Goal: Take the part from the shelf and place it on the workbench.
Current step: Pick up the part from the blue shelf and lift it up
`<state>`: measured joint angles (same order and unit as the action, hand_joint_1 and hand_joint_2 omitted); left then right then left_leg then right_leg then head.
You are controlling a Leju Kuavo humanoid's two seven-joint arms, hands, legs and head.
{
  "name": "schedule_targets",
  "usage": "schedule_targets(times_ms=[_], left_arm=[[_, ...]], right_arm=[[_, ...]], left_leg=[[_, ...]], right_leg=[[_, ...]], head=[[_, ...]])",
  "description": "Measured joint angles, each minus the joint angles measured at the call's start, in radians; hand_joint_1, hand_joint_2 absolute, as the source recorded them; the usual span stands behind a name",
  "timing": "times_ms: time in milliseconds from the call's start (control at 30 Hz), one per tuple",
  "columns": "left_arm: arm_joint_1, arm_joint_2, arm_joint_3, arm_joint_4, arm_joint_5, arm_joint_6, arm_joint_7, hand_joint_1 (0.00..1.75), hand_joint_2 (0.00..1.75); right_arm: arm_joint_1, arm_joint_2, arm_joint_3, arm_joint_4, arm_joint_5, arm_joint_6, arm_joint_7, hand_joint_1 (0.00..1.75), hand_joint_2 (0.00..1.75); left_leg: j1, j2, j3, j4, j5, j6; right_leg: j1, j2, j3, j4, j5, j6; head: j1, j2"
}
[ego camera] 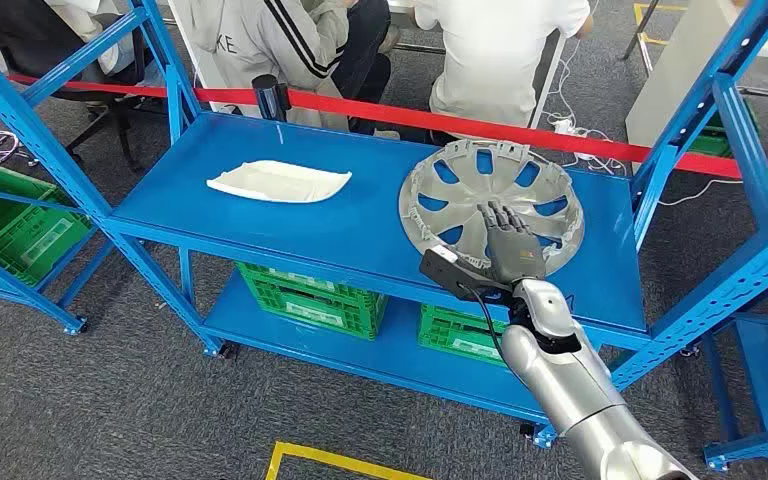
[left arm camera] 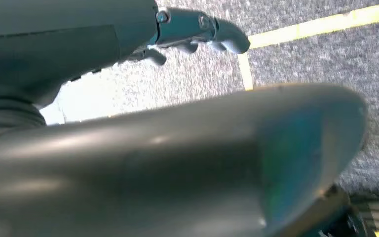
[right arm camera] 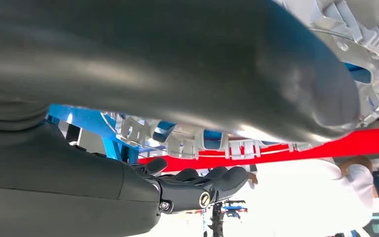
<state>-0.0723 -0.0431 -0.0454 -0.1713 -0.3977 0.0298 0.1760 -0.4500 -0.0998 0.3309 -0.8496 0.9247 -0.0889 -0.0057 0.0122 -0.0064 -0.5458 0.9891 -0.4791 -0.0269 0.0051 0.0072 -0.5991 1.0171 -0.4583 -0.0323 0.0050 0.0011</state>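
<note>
A silver wheel cover (ego camera: 460, 180) lies at the right end of the blue shelf (ego camera: 360, 235). A flat white part (ego camera: 280, 181) lies to its left, nearer the shelf's middle. My right hand (ego camera: 508, 245) is stretched over the near side of the wheel cover, its fingers straight and apart. In the right wrist view the cover's ribbed rim (right arm camera: 177, 138) shows between the thick thumb and the dark fingers (right arm camera: 197, 185); whether they touch it I cannot tell. My left hand (left arm camera: 197, 27) hangs above the grey floor with nothing in it.
Green crates (ego camera: 310, 295) stand on the lower shelf, and another (ego camera: 10, 220) sits at the left. A red barrier tape (ego camera: 520, 130) runs behind the shelf, with seated people (ego camera: 290, 40) beyond it. Blue frame posts (ego camera: 740, 130) rise at the right. Yellow lines (ego camera: 300, 455) mark the floor.
</note>
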Motion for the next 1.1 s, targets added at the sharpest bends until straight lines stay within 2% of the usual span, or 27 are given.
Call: schedule_targets(times_ms=[100, 200, 300, 367, 433, 500, 533, 567, 600, 667, 700, 733, 767, 800, 833, 867, 967, 1100], left_arm=[[0.000, 0.001, 0.000, 0.000, -0.001, 0.000, 0.004, 0.00, 0.00], [0.000, 0.003, 0.000, 0.000, -0.005, 0.000, 0.009, 0.00, 0.00], [0.000, 0.004, 0.000, 0.000, -0.008, 0.000, 0.011, 0.00, 0.00], [-0.001, 0.003, 0.000, 0.000, -0.009, 0.000, 0.012, 0.00, 0.00], [-0.002, 0.003, 0.001, -0.001, -0.009, 0.000, 0.012, 0.00, 0.00], [-0.002, 0.002, 0.003, -0.001, -0.009, 0.001, 0.012, 0.00, 0.00], [-0.002, 0.002, 0.005, -0.001, -0.009, 0.001, 0.012, 0.00, 0.00], [-0.001, 0.002, 0.006, -0.001, -0.009, 0.001, 0.012, 0.00, 0.00], [0.000, 0.001, 0.007, 0.000, -0.009, 0.001, 0.012, 0.00, 0.00], [0.000, 0.000, 0.008, 0.000, -0.009, 0.001, 0.012, 0.00, 0.00], [0.000, 0.000, 0.009, 0.000, -0.009, 0.001, 0.012, 0.00, 0.00], [-0.001, 0.001, 0.009, 0.000, -0.009, 0.001, 0.012, 0.00, 0.00], [-0.001, 0.002, 0.009, 0.000, -0.009, 0.001, 0.013, 0.00, 0.00], [-0.001, 0.002, 0.010, 0.000, -0.009, 0.001, 0.014, 0.00, 0.00], [0.000, 0.003, 0.011, 0.000, -0.009, 0.000, 0.015, 0.00, 0.00], [0.000, 0.003, 0.012, 0.000, -0.009, 0.000, 0.017, 0.00, 0.00], [-0.003, 0.004, 0.014, 0.000, -0.006, -0.003, 0.014, 0.00, 0.00], [-0.003, 0.004, 0.016, 0.000, -0.002, -0.003, 0.006, 0.00, 0.00]], right_arm=[[0.005, 0.000, -0.003, 0.004, 0.000, -0.003, 0.001, 0.00, 0.00], [0.016, -0.001, -0.010, 0.006, -0.001, -0.005, 0.003, 0.00, 0.00], [0.022, -0.001, -0.014, 0.006, -0.001, -0.006, 0.005, 0.00, 0.00], [0.025, -0.004, -0.016, 0.005, 0.000, -0.005, 0.007, 0.00, 0.00], [0.026, -0.008, -0.018, 0.005, 0.000, -0.004, 0.009, 0.00, 0.00], [0.031, -0.010, -0.019, 0.005, 0.000, -0.003, 0.011, 0.00, 0.00], [0.034, -0.012, -0.019, 0.005, 0.000, -0.002, 0.011, 0.00, 0.00], [0.038, -0.013, -0.020, 0.005, 0.000, -0.001, 0.012, 0.00, 0.00], [0.041, -0.014, -0.020, 0.005, 0.000, -0.001, 0.012, 0.00, 0.00], [0.044, -0.014, -0.021, 0.005, 0.000, -0.001, 0.011, 0.00, 0.00], [0.044, -0.015, -0.021, 0.005, 0.000, -0.001, 0.012, 0.00, 0.00], [0.045, -0.015, -0.021, 0.005, 0.001, 0.000, 0.012, 0.00, 0.00], [0.049, -0.015, -0.021, 0.005, 0.001, 0.000, 0.013, 0.00, 0.00], [0.052, -0.015, -0.021, 0.005, 0.002, 0.000, 0.014, 0.00, 0.00], [0.055, -0.014, -0.022, 0.005, 0.003, 0.001, 0.015, 0.00, 0.00], [0.056, -0.014, -0.022, 0.005, 0.004, 0.001, 0.016, 0.00, 0.00], [0.051, -0.012, -0.022, 0.004, 0.005, 0.006, 0.015, 0.00, 0.00], [0.050, -0.010, -0.022, 0.004, 0.005, 0.012, 0.015, 0.00, 0.00]], left_leg=[[-0.002, 0.000, -0.001, 0.004, -0.002, 0.004], [-0.005, 0.000, -0.002, 0.008, -0.008, 0.012], [-0.007, 0.001, -0.003, 0.003, -0.010, 0.023], [-0.001, 0.001, 0.010, -0.009, -0.007, 0.031], [0.005, 0.002, 0.025, -0.015, -0.005, 0.035], [0.007, 0.002, 0.027, -0.015, -0.006, 0.035], [0.009, 0.002, 0.027, -0.015, -0.008, 0.032], [0.012, 0.002, 0.029, -0.014, -0.011, 0.028], [0.017, 0.001, 0.033, -0.012, -0.015, 0.023], [0.027, 0.000, 0.041, -0.006, -0.028, 0.007], [0.030, -0.001, 0.043, -0.001, -0.034, -0.001], [0.031, -0.001, 0.042, 0.002, -0.040, -0.011], [0.030, -0.001, 0.041, 0.006, -0.044, -0.020], [0.029, -0.001, 0.043, 0.007, -0.047, -0.028], [0.028, 0.000, 0.045, 0.005, -0.053, -0.033], [0.027, 0.000, 0.048, 0.000, -0.054, -0.031], [0.025, 0.000, 0.057, -0.015, -0.052, -0.014], [0.025, 0.000, 0.071, -0.028, -0.050, -0.010]], right_leg=[[-0.002, 0.000, 0.000, -0.001, 0.000, 0.003], [-0.006, -0.001, 0.001, -0.002, -0.001, 0.010], [-0.008, 0.000, 0.005, 0.002, 0.008, 0.020], [-0.007, -0.001, 0.001, 0.020, 0.007, 0.027], [-0.008, -0.001, -0.031, 0.084, -0.031, 0.034], [-0.015, -0.002, -0.095, 0.204, -0.087, 0.044], [-0.019, -0.002, -0.126, 0.254, -0.104, 0.050], [-0.024, -0.002, -0.142, 0.270, -0.100, 0.056], [-0.029, -0.002, -0.139, 0.248, -0.076, 0.063], [-0.041, -0.003, -0.088, 0.121, -0.001, 0.079], [-0.042, -0.003, -0.066, 0.065, 0.013, 0.083], [-0.042, -0.003, -0.052, 0.034, 0.016, 0.079], [-0.040, -0.003, -0.050, 0.027, 0.009, 0.069], [-0.036, -0.004, -0.052, 0.030, 0.001, 0.054], [-0.037, -0.004, -0.050, 0.035, 0.006, 0.043], [-0.038, -0.002, -0.050, 0.036, 0.010, 0.037], [-0.042, 0.003, -0.047, 0.034, 0.008, 0.031], [-0.037, 0.005, -0.039, 0.033, -0.002, 0.018]], head=[[0.000, 0.000], [0.000, 0.000], [0.000, 0.000], [0.001, 0.000], [0.005, 0.000], [0.008, 0.000], [0.008, 0.000], [0.008, 0.000], [0.008, 0.000], [0.008, 0.000], [0.010, 0.000], [0.012, 0.000], [0.012, 0.000], [0.012, 0.000], [0.010, 0.000], [0.008, 0.000], [0.003, 0.000], [0.002, 0.000]])
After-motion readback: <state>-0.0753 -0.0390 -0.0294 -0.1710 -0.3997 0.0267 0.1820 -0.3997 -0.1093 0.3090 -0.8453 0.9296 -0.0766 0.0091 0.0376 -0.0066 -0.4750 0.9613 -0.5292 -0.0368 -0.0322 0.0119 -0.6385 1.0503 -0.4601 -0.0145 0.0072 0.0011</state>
